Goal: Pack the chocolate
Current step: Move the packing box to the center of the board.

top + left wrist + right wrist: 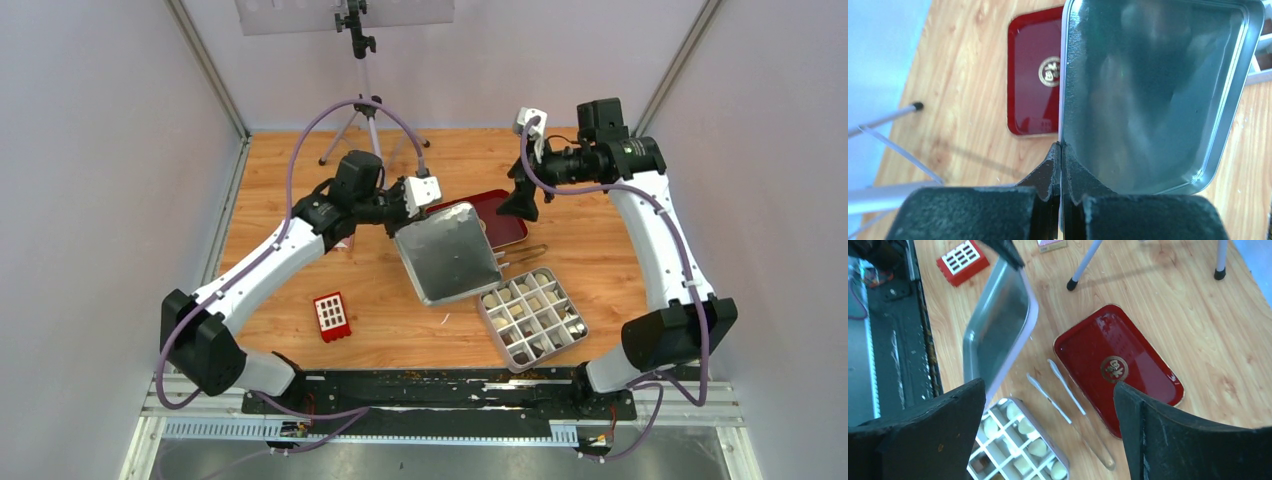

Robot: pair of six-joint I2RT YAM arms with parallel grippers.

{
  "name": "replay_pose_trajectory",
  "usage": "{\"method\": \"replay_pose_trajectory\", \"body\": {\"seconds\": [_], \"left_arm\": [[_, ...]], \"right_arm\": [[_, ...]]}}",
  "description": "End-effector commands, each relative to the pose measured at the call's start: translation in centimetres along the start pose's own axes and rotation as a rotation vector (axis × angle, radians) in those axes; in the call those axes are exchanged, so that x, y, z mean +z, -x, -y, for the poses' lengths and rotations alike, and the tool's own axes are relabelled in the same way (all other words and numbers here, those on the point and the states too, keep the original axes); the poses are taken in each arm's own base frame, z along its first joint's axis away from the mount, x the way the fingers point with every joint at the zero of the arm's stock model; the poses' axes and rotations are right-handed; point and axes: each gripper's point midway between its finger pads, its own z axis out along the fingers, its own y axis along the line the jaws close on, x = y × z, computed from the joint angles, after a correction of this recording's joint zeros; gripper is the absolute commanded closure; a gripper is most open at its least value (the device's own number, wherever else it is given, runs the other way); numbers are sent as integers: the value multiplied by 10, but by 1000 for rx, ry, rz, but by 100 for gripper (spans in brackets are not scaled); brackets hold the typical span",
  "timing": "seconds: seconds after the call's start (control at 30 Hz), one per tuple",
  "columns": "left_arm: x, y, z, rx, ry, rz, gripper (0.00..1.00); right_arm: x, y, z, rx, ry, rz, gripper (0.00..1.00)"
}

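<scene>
The chocolate (528, 312), cream-white and dark brown pieces, lies in the cells of a gridded silver tin (574, 312) right of centre. In the right wrist view the cream chocolate (1036, 448) shows in that tin (1048, 437). My left gripper (405, 215) is shut on the rim of a shallow silver lid (448, 252), holding it tilted above the table just left of the tin. The left wrist view shows the left gripper (1061, 146) pinching the lid (1148, 90) at its edge. My right gripper (520, 200) hangs open and holds nothing, with its jaws (1049, 385) wide above the tongs.
A red tray (503, 218) lies behind the lid. Clear tongs (1064, 384) lie between the red tray (1128, 355) and the gridded tin. A small red block with white squares (332, 316) sits front left. Tripod legs (365, 120) stand at the back.
</scene>
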Motion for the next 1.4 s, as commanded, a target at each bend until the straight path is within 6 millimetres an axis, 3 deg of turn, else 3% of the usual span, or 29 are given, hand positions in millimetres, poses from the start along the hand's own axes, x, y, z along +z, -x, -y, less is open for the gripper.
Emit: {"method": "replay_pose_trajectory", "body": {"seconds": [0.0, 0.07, 0.13, 0.2, 0.23, 0.33, 0.4, 0.5, 0.7, 0.83, 1.1, 1.37], "left_arm": [[2, 52, -9, 137, 132, 149, 100], [4, 63, -10, 149, 174, 175, 100], [6, 71, -8, 152, 204, 180, 100], [5, 71, -4, 155, 207, 180, 100], [4, 70, -3, 155, 214, 179, 100], [-7, 62, -6, 164, 254, 139, 100], [-18, 56, -6, 193, 274, 105, 100], [-38, 51, -6, 259, 310, 71, 100], [-45, 43, -9, 243, 330, 8, 100], [-48, 46, -16, 232, 360, 0, 100], [-49, 43, -22, 268, 390, -16, 100], [-62, 46, -25, 310, 417, -35, 100]], "right_arm": [[-1, 7, 30, 196, -101, -6, 0], [-21, -22, 51, 392, -223, -69, 4], [-47, -70, 66, 598, -342, -137, 11], [-67, -109, 60, 612, -377, -185, 13], [-72, -126, 52, 539, -366, -238, 14], [-71, -177, 32, 350, -329, -396, 18], [-67, -208, 30, 324, -337, -474, 21], [-60, -236, 24, 373, -288, -545, 28], [-54, -273, 22, 398, -272, -621, 39], [-40, -275, 11, 434, -191, -592, 44], [-34, -296, -12, 505, -131, -644, 55], [-22, -297, -31, 577, -74, -663, 61]]}}
